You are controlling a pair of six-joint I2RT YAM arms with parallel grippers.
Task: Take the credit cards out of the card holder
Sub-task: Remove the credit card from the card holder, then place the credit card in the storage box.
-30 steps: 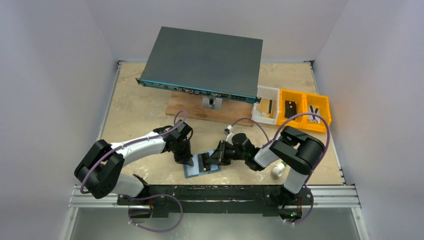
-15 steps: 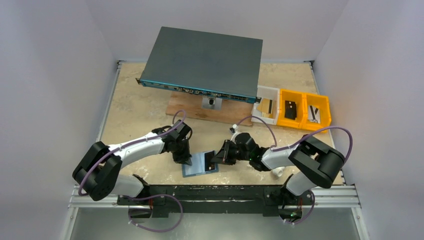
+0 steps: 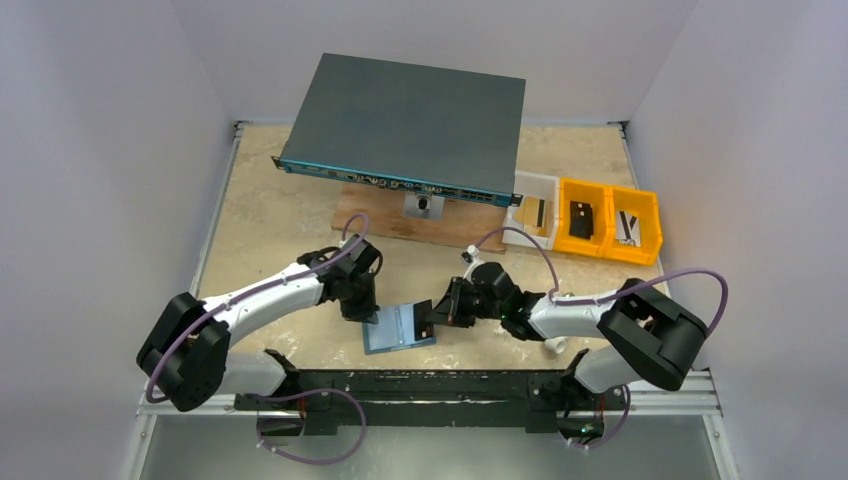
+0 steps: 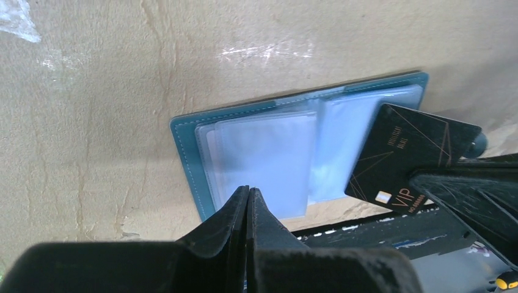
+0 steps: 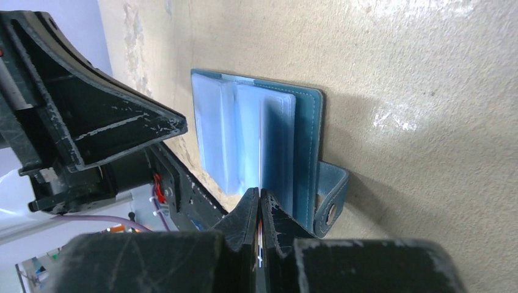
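Note:
The steel-blue card holder (image 3: 396,329) lies open on the table near the front edge, clear sleeves up. It shows in the left wrist view (image 4: 183,143) and the right wrist view (image 5: 305,140). My left gripper (image 3: 367,318) is shut, and its tips (image 4: 247,190) are just above the holder's left half. My right gripper (image 3: 428,324) is shut on a black credit card (image 4: 409,155) with gold lines and "VIP". The card is tilted over the holder's right half and seen edge-on in the right wrist view (image 5: 261,146). I cannot tell whether its corner is still in a sleeve.
A large dark grey box (image 3: 410,120) sits on a wooden board (image 3: 370,218) at the back. One white bin (image 3: 533,210) and two orange bins (image 3: 608,222) stand at the back right. A small white object (image 3: 553,345) lies under my right arm. The metal front rail (image 3: 430,385) is just below the holder.
My right arm's elbow has swung out to the right and the gripper has drawn back a little with the card. The left gripper and holder have shifted slightly left.

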